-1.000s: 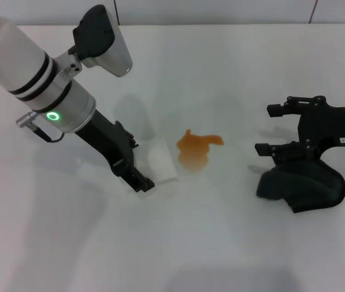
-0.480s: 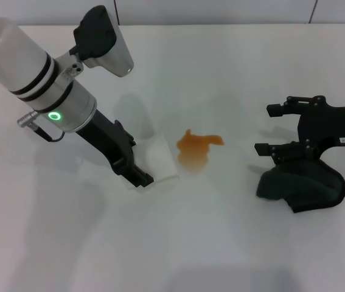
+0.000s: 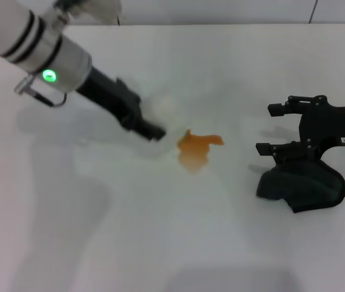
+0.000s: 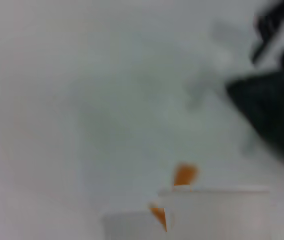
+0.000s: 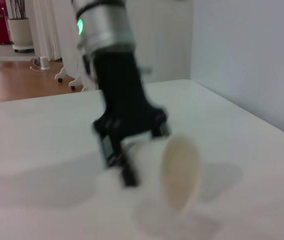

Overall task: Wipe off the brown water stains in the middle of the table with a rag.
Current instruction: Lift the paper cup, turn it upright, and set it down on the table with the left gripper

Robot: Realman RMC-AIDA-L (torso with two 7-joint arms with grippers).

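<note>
Right gripper [image 3: 269, 129] jaws parted, empty, just above the rag [image 3: 300, 184], which lies well right of the brown water stains [image 3: 196, 149]. Soft, light, lumpy: pinch a raised fold. Left gripper [image 3: 151, 129] beside stains holds a white cup [image 5: 181, 172].

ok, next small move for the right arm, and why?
Probably keep the right gripper still and open above the rag for now. The stain is unwiped on the table, and the left gripper holds the cup beside it.
</note>
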